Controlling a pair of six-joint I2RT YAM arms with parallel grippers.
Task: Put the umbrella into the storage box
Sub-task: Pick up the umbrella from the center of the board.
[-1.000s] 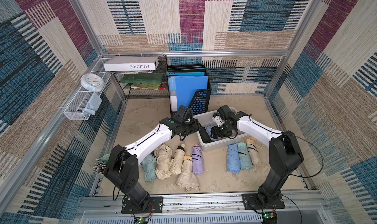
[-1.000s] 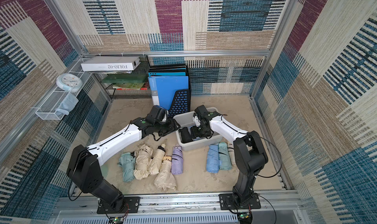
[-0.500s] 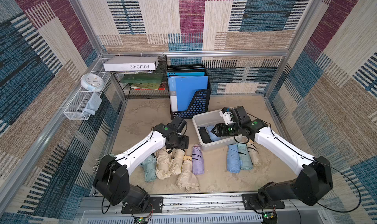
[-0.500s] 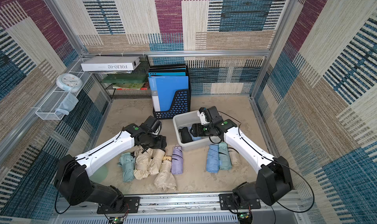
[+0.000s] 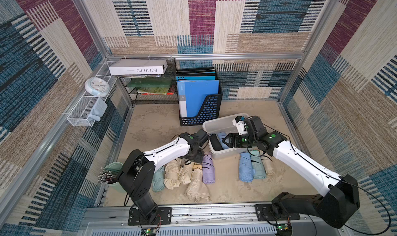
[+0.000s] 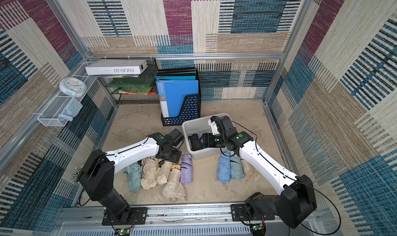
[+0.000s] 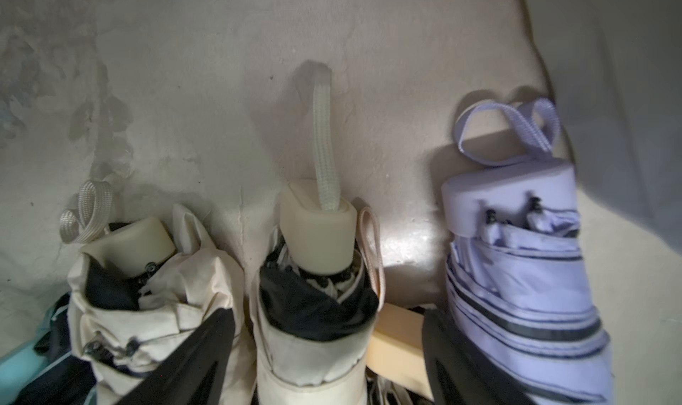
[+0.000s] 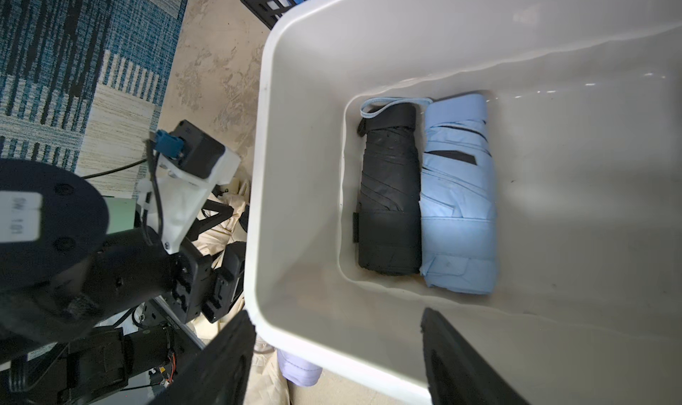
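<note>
straddling a cream umbrella, left tool gapes wide; right tool gapes over storage box.

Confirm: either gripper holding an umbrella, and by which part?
Nothing held. Left gripper open, jaws either side of a cream umbrella; right gripper open, empty, over the storage box.

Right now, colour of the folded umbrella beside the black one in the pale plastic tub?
Light blue umbrella; clearest in right wrist view.

The white box atop the black mesh shelf read "FOLIO-02", upside down from my side. A white label on the left arm's black joint showed "101", the rest blurred.
</note>
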